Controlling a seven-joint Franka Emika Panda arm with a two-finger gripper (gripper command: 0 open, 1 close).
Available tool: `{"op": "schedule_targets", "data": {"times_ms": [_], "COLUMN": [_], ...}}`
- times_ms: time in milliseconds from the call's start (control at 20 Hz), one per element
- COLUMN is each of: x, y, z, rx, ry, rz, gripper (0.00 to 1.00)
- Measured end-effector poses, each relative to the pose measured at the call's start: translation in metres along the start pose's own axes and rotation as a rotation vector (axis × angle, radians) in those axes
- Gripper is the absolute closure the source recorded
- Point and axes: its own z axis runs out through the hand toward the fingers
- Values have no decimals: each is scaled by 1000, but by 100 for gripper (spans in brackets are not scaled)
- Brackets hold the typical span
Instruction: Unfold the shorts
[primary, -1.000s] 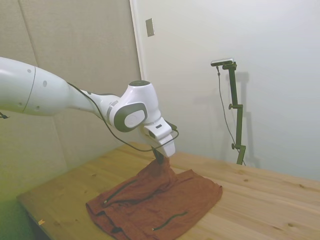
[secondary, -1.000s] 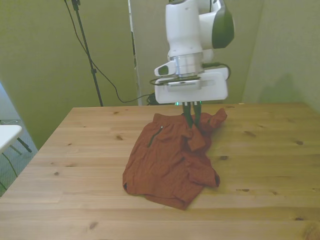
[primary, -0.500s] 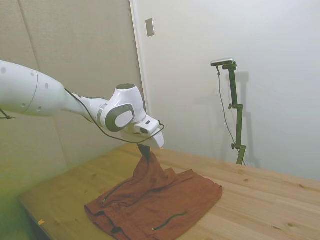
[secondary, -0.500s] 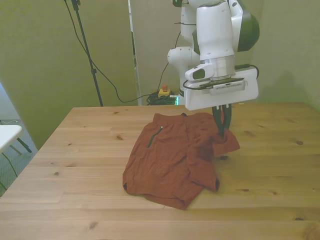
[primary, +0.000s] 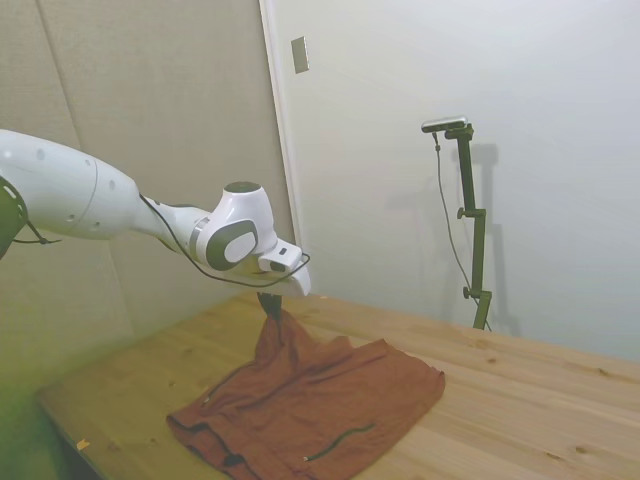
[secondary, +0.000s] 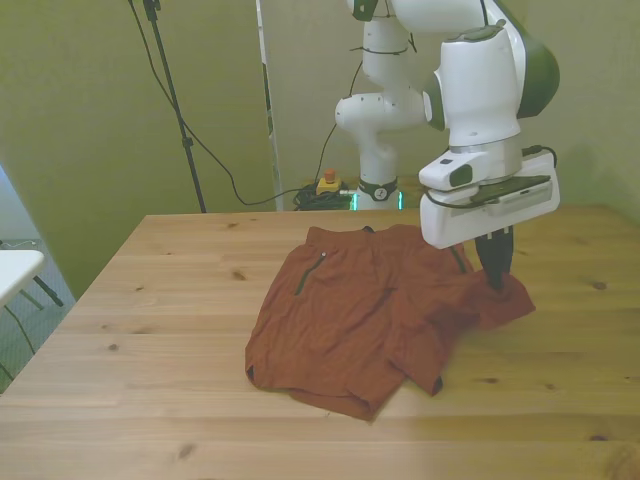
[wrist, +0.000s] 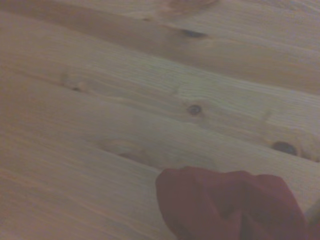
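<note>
Shorts of rust-brown soft fabric are spread on the light wooden plank table, mostly flat, with one corner lifted off the wood. That corner is pinched between the pressed-together dark fingers of the white arm's gripper, at the end of the shorts toward the front view's right. A ridge of cloth is drawn up from the flat part to the pinch point, seen in the side view as a peak just under the gripper. The rest of the shorts is left lying on the table. A dark zipper-like pocket line is seen on the shorts near the waist end, and another on the panel nearest the side camera. Dark trim is visible along the hem at the shorts' near corner. A fold of fabric is doubled over along the shorts' near edge, so the garment is not fully opened out. In the wrist view, a bunched red-brown lump of the shorts is shown close up and blurred, with bare knotted table planks around it. Beyond the far edge of the table from the shorts, the white robot base is seen against the plain wall.
</note>
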Motion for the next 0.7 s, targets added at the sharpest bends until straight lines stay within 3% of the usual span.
{"op": "schedule_targets", "data": {"times_ms": [150,400,700], "x": [-6,-10,-17], "y": [0,4,-9], "z": [11,23,21], "rx": [-17,22,54], "ry": [-29,-87,-91], "rz": [-60,-214,-238], "gripper": [0,0,0]}}
